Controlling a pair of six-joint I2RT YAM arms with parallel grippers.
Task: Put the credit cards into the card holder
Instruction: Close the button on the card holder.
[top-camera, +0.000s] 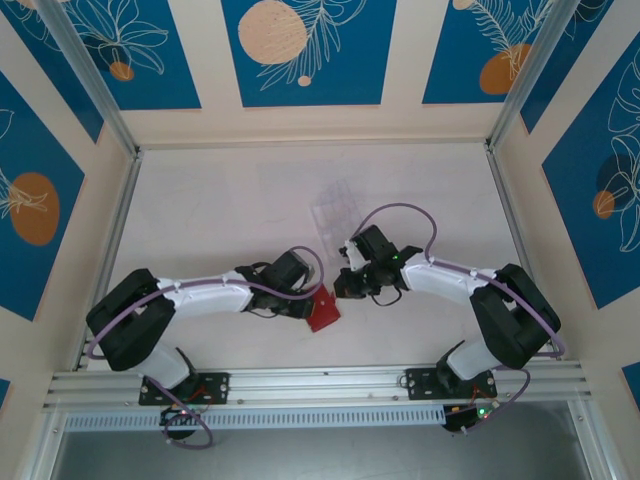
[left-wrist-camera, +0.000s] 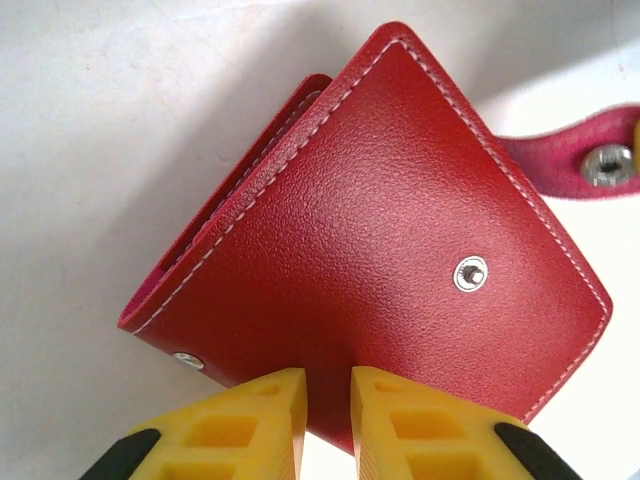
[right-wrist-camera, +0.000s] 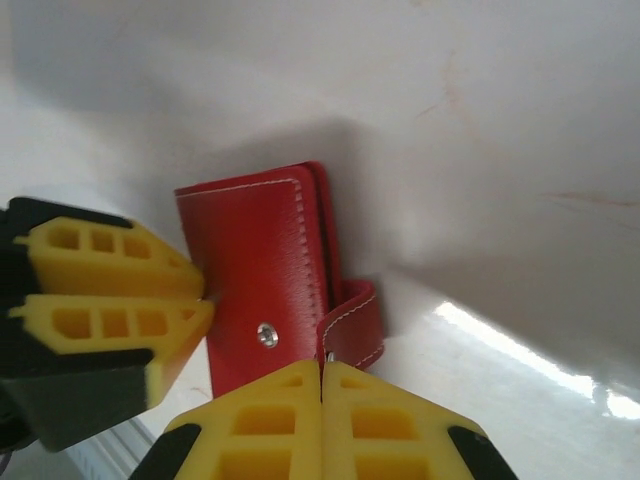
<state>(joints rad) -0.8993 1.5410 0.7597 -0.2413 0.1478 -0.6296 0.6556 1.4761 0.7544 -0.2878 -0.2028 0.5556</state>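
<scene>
White table (top-camera: 200, 220); card holder (left-wrist-camera: 380, 230) likely light, floppy (grained cover). Left gripper (left-wrist-camera: 326, 410) pinches its edge, right gripper (right-wrist-camera: 322, 400) nips the snap tab (right-wrist-camera: 352, 320).

I have the holder (top-camera: 323, 310) near the tray (top-camera: 335, 208), on the tray's side toward the arm bases. It's a red, grained wallet with white stitching along its edges, folded shut and turned corner-on like a diamond. A silver stud (left-wrist-camera: 470, 273) sits on its cover. Its tab (left-wrist-camera: 585, 160) is unsnapped and sticks out past one edge, its own snap showing. Whether the holder lies flat I can't tell.
</scene>
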